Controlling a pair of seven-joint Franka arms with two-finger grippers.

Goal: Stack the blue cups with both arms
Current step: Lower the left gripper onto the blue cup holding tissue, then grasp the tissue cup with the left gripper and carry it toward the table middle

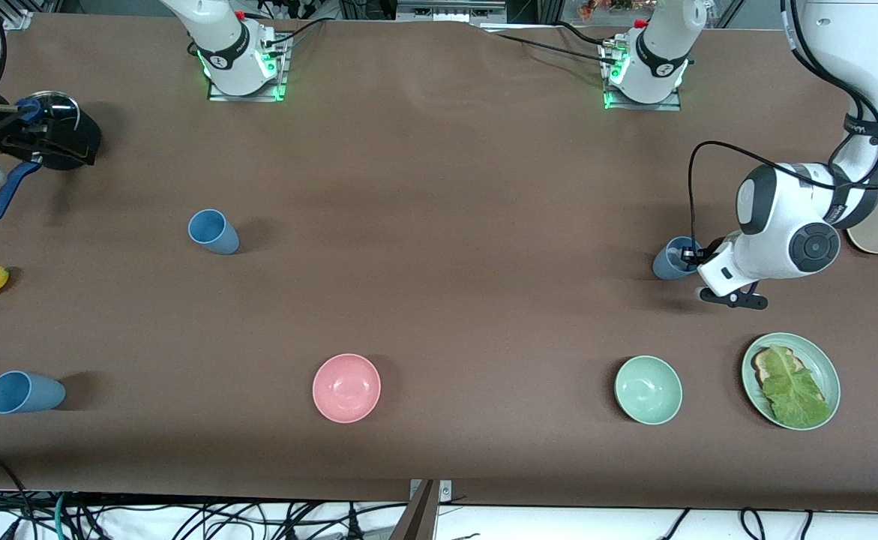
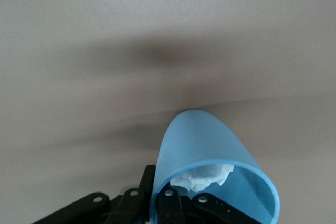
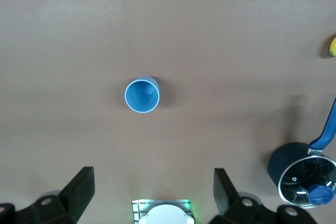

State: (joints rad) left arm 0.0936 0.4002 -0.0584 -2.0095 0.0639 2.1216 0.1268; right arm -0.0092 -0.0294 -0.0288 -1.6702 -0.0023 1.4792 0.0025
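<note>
Your left hand (image 1: 690, 259) is clamped on the rim of a blue cup (image 1: 669, 259) at the left arm's end of the bench (image 1: 439, 300). Your right hand (image 3: 152, 190) hangs wide open high over a second blue cup (image 3: 142, 95); a third cup (image 1: 22, 392) stands nearer the front camera.

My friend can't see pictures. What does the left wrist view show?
The left gripper is shut on the rim of a small matte blue cup, one finger inside, over the plain brown table. Something white and crumpled sits inside the cup.
</note>
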